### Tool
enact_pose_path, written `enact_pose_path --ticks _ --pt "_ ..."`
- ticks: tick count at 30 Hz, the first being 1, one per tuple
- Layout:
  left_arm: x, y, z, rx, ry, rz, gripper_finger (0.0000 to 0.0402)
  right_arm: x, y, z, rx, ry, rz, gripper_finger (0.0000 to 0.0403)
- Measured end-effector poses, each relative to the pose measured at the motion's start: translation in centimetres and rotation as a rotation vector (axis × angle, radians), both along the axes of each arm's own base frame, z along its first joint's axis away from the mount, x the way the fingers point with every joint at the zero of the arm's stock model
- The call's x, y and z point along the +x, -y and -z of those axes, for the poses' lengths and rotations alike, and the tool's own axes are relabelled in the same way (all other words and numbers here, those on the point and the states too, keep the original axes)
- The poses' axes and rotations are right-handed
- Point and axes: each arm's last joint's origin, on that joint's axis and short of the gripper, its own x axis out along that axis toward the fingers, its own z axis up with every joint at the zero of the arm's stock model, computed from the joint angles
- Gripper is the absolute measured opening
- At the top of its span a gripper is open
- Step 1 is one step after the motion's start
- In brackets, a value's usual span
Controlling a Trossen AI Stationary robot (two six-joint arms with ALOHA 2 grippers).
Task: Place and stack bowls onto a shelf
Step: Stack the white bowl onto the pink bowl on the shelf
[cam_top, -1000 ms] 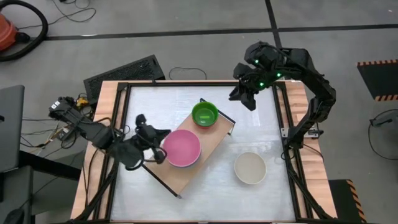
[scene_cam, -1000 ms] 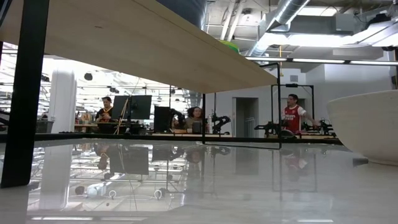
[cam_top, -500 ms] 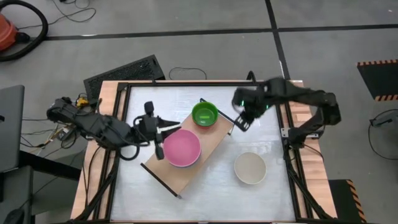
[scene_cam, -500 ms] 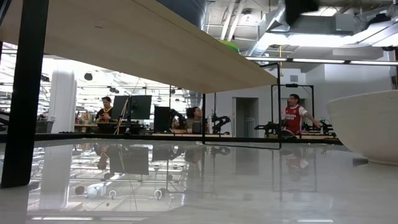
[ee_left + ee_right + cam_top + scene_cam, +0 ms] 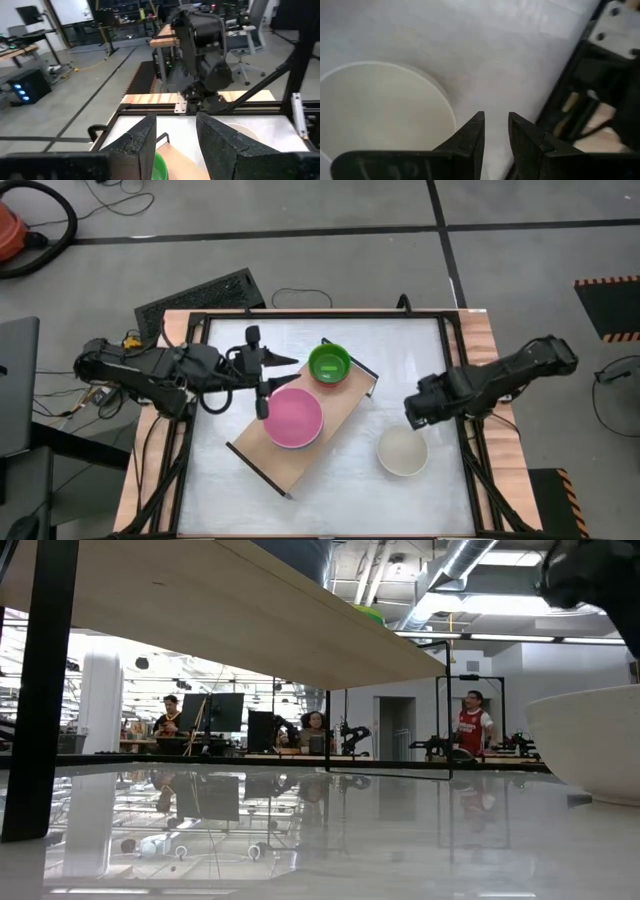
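The shelf (image 5: 338, 412) stands slantwise mid-table on its black end frames. A pink bowl (image 5: 293, 418) and a lime green bowl (image 5: 329, 363) sit on its board. A cream white bowl (image 5: 403, 450) rests on the table at the near right; it also shows in the low view (image 5: 590, 740) and the right wrist view (image 5: 380, 110). My left gripper (image 5: 278, 385) is open and empty, above the shelf's left side, beside the pink bowl's far rim. My right gripper (image 5: 414, 412) hovers above the cream bowl's far rim, fingers (image 5: 475, 135) a narrow gap apart and touching nothing.
The table's black frame rails (image 5: 455, 370) run along its edges; the right rail (image 5: 580, 85) lies close to my right gripper. In the low view, the shelf board (image 5: 250, 610) spans overhead, with its black leg (image 5: 45, 690) at the left. People sit in the room beyond.
My right gripper has swung from the table's far right corner toward the near edge and down, ending over the cream bowl's far rim. My left gripper has drawn away from the pink bowl's left rim toward the far edge and turned. The bowls have kept still.
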Motion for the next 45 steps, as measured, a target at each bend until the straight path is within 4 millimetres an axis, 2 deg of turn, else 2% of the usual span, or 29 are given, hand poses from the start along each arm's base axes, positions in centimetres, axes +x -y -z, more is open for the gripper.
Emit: enact_pose_path --ticks 5,9,13,19,24,29,31,33,37,38,45 --pt "0.2 -0.4 -0.1 -0.011 0.005 0.049 0.0129 0.3 -2.1 1.8 0.041 0.103 0.002 0.0114" --pt "0.2 -0.7 -0.1 -0.015 0.004 0.065 0.0129 0.2 -3.1 3.3 0.026 0.061 0.027 0.0119" --pt "0.3 -0.9 -0.1 -0.017 0.004 0.071 0.0129 -0.2 -3.7 4.4 0.016 0.023 0.040 0.0154" --pt "0.3 -0.9 -0.1 -0.015 0.004 0.062 0.0129 0.3 -3.9 4.4 0.030 0.078 0.041 0.0223" --pt "0.3 -1.0 0.0 -0.012 -0.004 0.042 0.0129 0.1 -4.3 5.5 0.039 0.093 0.022 0.0232" --pt "0.3 -1.0 0.0 -0.012 -0.005 0.043 0.0129 0.1 -4.7 7.1 0.079 0.132 0.004 0.0220" --pt "0.3 -0.9 0.0 -0.012 -0.005 0.043 0.0129 0.1 -4.7 7.3 0.095 0.124 0.021 0.0201" --pt "0.3 -1.0 0.0 -0.010 -0.005 0.038 0.0129 0.1 -4.6 7.3 0.094 0.116 0.042 0.0166" --pt "0.3 -1.0 0.0 -0.005 -0.006 0.021 0.0129 0.1 -4.5 7.3 0.121 0.096 0.038 0.0045" --pt "0.3 -1.0 0.1 -0.004 -0.006 0.019 0.0129 0.1 -4.5 7.3 0.130 0.100 0.023 0.0029" --pt "0.3 -1.0 0.1 0.041 -0.017 0.020 0.0129 0.5 -3.7 6.9 0.202 0.090 0.000 0.0030"
